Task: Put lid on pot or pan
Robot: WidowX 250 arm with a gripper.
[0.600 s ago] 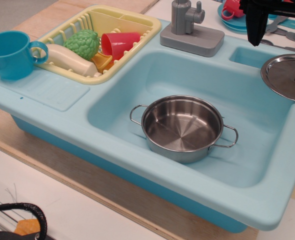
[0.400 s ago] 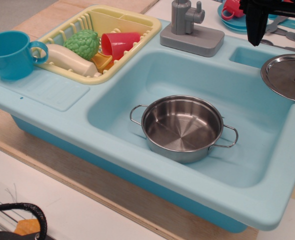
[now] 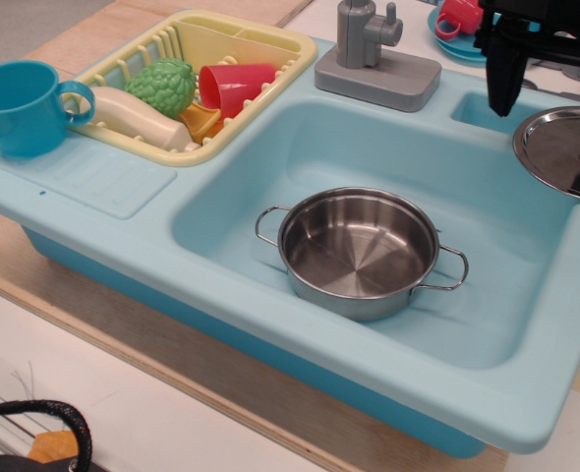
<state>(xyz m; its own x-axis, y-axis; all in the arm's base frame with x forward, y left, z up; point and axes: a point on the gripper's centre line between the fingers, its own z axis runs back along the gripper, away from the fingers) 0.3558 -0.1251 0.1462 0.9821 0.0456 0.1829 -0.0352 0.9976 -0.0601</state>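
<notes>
One relation decides our coming move: the round, shiny stainless-steel lid (image 3: 565, 149) with its small central knob lies flat on the right ledge of the pale blue plastic sink (image 3: 270, 324), directly beneath our black gripper (image 3: 549, 84), while the shallow stainless-steel pot (image 3: 359, 251) with two wire loop handles sits well apart, down and to the left in the basin. We judge the lid must be lifted and carried that way. A disc has no long axis, so the knob is our grasp point.

Our jaws stand apart: one dark finger (image 3: 501, 74) hangs left of the lid's rim, the other near the knob at the frame edge, holding nothing.

Against the picture from a moment ago, the gripper has dropped lower toward the lid and its right finger now reaches the knob; lid and pot have not shifted. The pot stands open and empty, mouth up.
</notes>
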